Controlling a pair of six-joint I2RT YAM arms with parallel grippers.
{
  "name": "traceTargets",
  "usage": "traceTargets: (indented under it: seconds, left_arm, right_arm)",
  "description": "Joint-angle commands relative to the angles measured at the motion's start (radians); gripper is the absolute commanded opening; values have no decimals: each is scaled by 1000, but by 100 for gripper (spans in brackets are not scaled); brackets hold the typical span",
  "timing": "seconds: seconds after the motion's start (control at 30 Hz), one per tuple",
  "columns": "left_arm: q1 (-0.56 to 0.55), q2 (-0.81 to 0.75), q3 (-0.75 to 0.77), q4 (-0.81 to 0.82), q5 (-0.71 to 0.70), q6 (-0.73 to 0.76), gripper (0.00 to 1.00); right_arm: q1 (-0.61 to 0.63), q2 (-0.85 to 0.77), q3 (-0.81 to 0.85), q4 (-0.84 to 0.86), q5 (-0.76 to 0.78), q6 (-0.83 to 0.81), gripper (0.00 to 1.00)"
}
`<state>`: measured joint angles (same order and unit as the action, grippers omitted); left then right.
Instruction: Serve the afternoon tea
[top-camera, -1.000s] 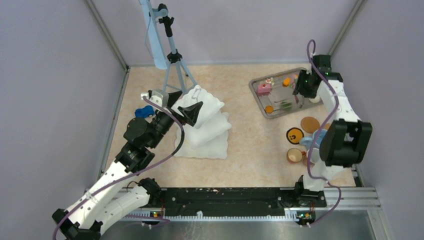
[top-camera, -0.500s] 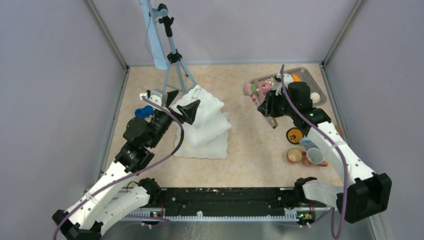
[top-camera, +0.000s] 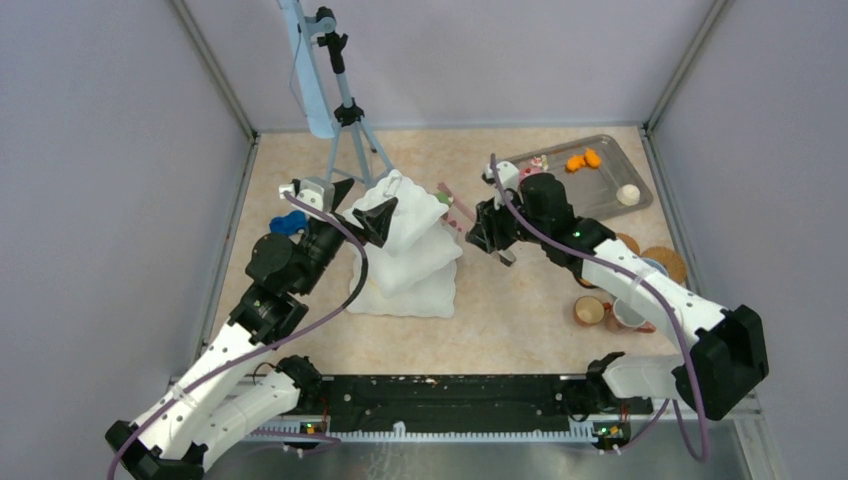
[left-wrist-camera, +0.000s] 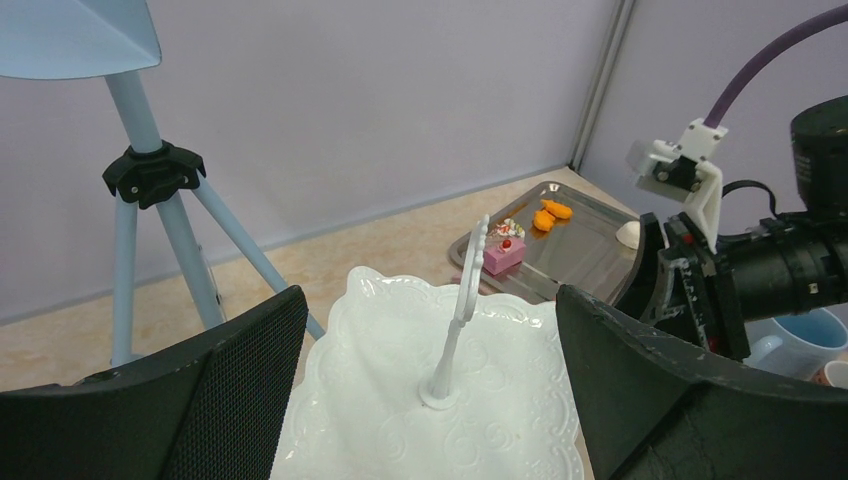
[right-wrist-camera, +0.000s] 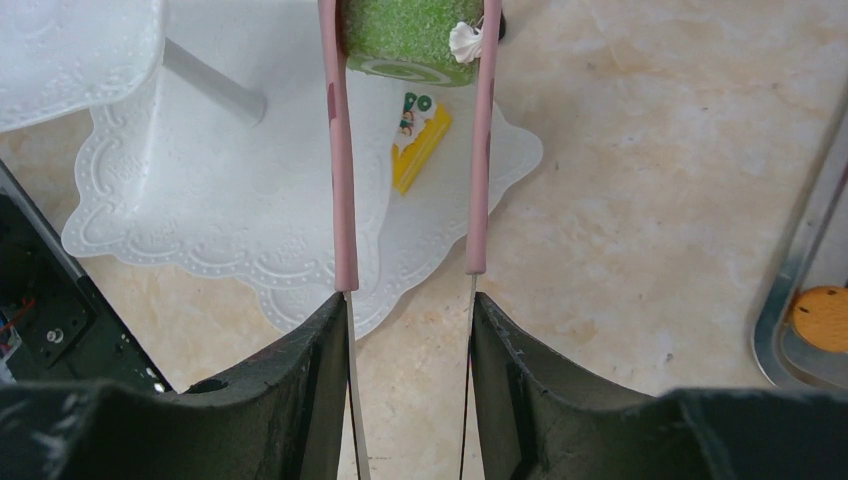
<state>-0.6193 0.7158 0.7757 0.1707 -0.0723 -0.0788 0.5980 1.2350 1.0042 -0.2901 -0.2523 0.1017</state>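
Boxing in a beige marbled tabletop (top-camera: 520, 290), pale lavender walls (top-camera: 450, 60) are seen. In the right wrist view it can really be made out that the right end effector (right-wrist-camera: 408, 320) is clamped on pink tongs (right-wrist-camera: 340, 180), a green pastry (right-wrist-camera: 410, 35) pinched just ahead, over the white tiered stand (right-wrist-camera: 200, 210). The left end effector (left-wrist-camera: 430, 305) is spread wide open at that stand.
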Motion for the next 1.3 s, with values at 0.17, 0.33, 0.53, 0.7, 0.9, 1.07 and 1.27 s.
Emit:
traceTargets:
  seconds: [0.17, 0.33, 0.53, 0.7, 0.9, 1.07, 1.27]
  left_arm:
    - [5, -5, 25, 18, -8, 14, 99]
    - [4, -3, 24, 19, 5, 10, 99]
    - [7, -4, 25, 19, 9, 9, 99]
    - [6, -3, 26, 19, 12, 8, 99]
    - [7, -5, 25, 19, 10, 8, 99]
    - [7, -5, 26, 19, 14, 9, 99]
    - [6, -9, 26, 21, 14, 10, 99]
  right_arm:
    - [100, 83, 105, 108, 39, -50, 34]
    - [128, 117, 131, 99, 63, -60, 34]
    - [155, 115, 139, 96, 126, -73, 35]
    - [162, 156, 160, 89, 93, -74, 37]
    - [169, 188, 152, 119, 91, -61, 41]
    - [169, 189, 140, 145, 84, -54, 51]
    - [171, 184, 133, 152, 91, -59, 56]
